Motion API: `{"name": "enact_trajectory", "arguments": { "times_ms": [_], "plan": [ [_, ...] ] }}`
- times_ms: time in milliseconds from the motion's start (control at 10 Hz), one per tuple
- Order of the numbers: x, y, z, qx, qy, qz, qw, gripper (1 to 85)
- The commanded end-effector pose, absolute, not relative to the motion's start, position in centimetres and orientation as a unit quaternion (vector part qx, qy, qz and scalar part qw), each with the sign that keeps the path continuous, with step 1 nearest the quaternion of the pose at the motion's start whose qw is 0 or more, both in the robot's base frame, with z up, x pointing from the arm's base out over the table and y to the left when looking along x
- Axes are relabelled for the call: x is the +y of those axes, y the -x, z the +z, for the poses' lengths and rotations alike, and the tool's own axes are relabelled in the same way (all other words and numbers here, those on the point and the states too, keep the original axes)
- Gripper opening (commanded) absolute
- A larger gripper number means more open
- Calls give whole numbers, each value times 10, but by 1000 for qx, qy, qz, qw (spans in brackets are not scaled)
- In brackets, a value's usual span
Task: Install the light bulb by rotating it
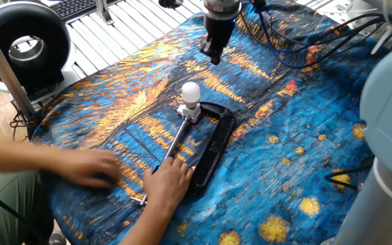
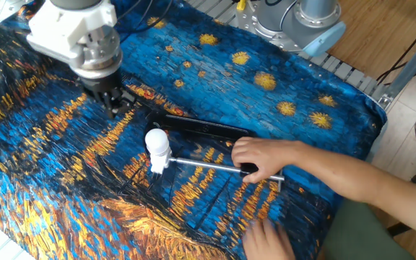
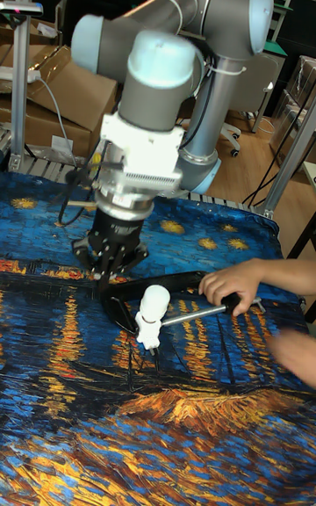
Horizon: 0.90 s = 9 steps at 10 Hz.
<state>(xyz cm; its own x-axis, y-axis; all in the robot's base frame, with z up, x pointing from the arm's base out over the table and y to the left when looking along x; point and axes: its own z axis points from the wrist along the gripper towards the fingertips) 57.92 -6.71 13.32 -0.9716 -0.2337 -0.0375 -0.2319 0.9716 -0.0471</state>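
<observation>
The light bulb (image 1: 190, 90), a small frosted-white globe, stands upright in a white socket base (image 1: 189, 111) held in a black C-clamp (image 1: 214, 145) on the painted cloth. The light bulb (image 2: 156, 139) and the light bulb (image 3: 155, 299) stand free, with no hand on them. My gripper (image 1: 213, 56) hovers above the cloth beyond the bulb, clear of it, fingers drawn together with nothing between them. In the other fixed view my gripper (image 2: 114, 107) is up and left of the bulb. In the tall view my gripper (image 3: 110, 267) is just left of the bulb.
A person's hand (image 1: 169, 180) rests on the clamp's metal screw bar (image 2: 208, 167). A second, blurred hand (image 1: 80, 167) is at the cloth's near-left edge. Black cables (image 1: 298, 41) lie behind the gripper. A round black fan (image 1: 22, 41) stands off the cloth.
</observation>
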Motion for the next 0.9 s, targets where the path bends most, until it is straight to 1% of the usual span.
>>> {"name": "enact_trajectory", "arguments": {
  "times_ms": [0, 100, 200, 400, 500, 700, 800],
  "plan": [
    [-57, -568, 166, 997, 59, -31, 33, 10],
    [-50, -573, 171, 998, 32, -17, 53, 10],
    [-50, -581, 174, 997, 23, -16, 71, 10],
    [-77, -579, 176, 995, 5, -68, 66, 10],
    [-74, -570, 172, 997, -14, -55, 51, 10],
    [-70, -569, 161, 998, -12, -28, 46, 10],
    [-70, -568, 161, 999, -8, -29, 42, 10]
  ]
}}
